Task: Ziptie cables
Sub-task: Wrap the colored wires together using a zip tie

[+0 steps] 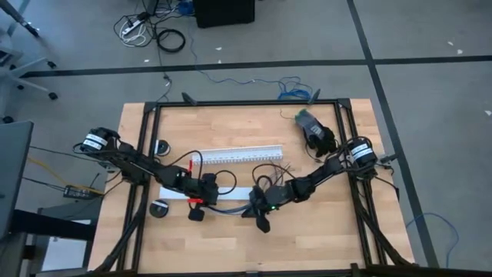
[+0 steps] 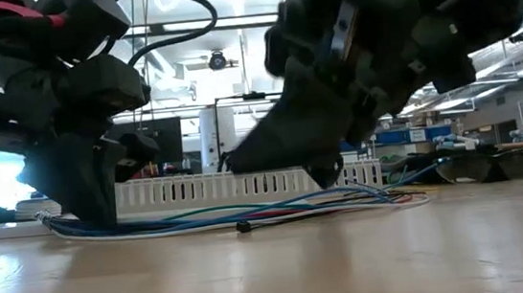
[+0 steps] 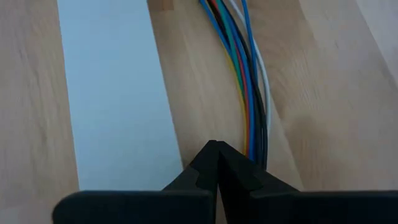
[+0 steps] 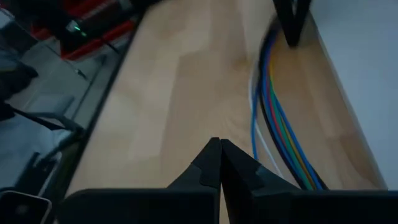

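Looking down on the counter point(image 1: 231, 238), you find both arms reaching toward its middle, just in front of the white slotted channel point(image 1: 240, 155). The left hand point(image 3: 217, 163) has its two fingers pressed together tip to tip; nothing shows between them, and the cables point(image 3: 245, 81) run just beside the closed tips on the bare wood, next to a pale strip point(image 3: 115, 93). The right hand point(image 4: 219, 158) is likewise fully closed — its tips meet with no gap, and the same bundle of blue, green, orange, black and white wires passes alongside it. In the low view you see the cables point(image 2: 248, 210) lying flat on the counter between the two arms. You can tell the ziptie there as a small black piece at the cables.
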